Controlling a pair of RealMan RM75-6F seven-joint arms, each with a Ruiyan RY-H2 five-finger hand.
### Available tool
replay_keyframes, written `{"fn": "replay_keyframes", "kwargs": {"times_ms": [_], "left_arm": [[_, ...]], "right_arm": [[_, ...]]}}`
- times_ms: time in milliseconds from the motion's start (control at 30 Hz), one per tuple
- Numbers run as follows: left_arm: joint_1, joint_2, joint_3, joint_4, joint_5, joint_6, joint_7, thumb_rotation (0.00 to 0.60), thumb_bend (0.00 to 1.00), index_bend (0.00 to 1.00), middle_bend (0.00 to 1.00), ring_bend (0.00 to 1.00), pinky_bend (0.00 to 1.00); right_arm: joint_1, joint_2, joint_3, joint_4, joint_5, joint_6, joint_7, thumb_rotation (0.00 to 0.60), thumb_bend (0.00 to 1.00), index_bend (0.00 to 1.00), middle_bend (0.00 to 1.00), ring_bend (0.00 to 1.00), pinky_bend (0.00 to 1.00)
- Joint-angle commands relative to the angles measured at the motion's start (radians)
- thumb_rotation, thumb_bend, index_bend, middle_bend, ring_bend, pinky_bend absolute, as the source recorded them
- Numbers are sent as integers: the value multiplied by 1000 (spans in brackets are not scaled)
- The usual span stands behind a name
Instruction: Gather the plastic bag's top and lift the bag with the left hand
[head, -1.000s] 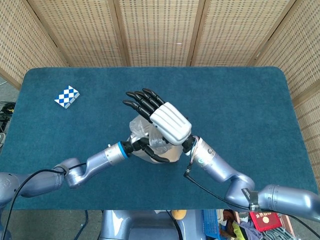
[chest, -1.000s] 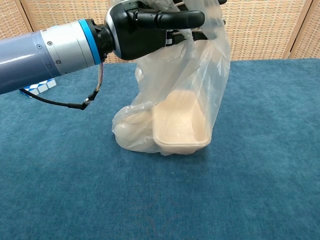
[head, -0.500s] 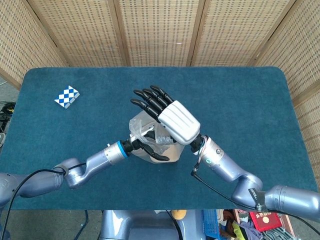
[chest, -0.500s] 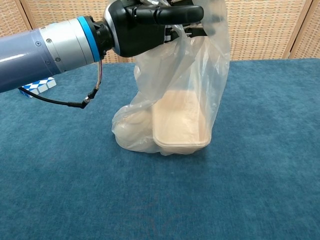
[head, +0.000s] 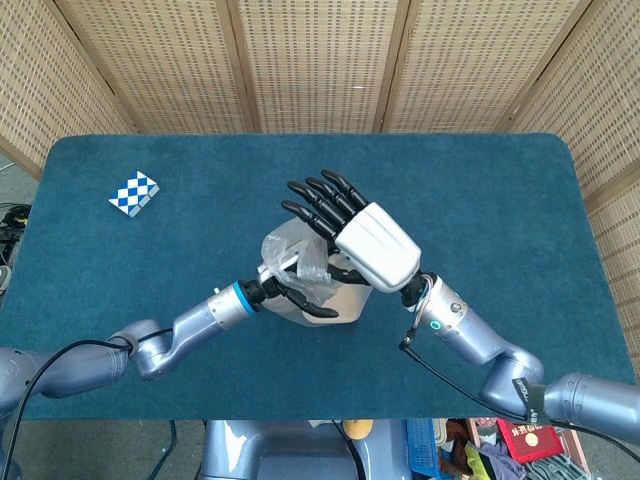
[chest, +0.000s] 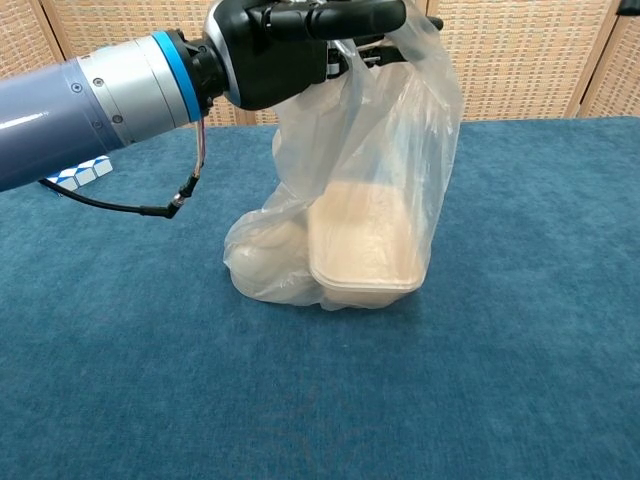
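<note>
Two hands are recorded at the middle of the blue table (head: 520, 190). Item one: a clear plastic bag (chest: 385, 170), standing with its base on the table, its gathered top drawn upward. Inside, a pale tray (chest: 365, 255) is seen leaning on edge, with a rounded pale bulge beside it at lower left. Item two: the left hand (chest: 290, 45), black-fingered, is clasped around the bag's bunched top. Item three: the right hand (head: 360, 230), white-backed, is held above the bag with its dark fingers spread and nothing grasped. Item four: a blue-and-white checkered block (head: 133, 192), laid well apart near the table's far left corner.
</note>
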Motion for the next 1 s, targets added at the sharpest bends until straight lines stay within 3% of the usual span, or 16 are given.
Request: {"fn": "replay_keyframes", "kwargs": {"times_ms": [33,533,1000], "left_arm": [[4,-7,-4,1,-4,3,6,600,147,92,22,137,82],[17,-39,-23,16,-10,23,11,600,149,94,32,137,83],[22,-43,-42,8,-13,34,1,600,149,98,34,138,84]], "right_arm": [[-8,-2,-6,16,-14,16,-3,600,212,0,21,0,2],[-51,39,-18,38,-39,65,-3,600,10,0,0,0,2],[-127,113,-38,37,-53,125,-43,600,0,0,0,0,2]]}}
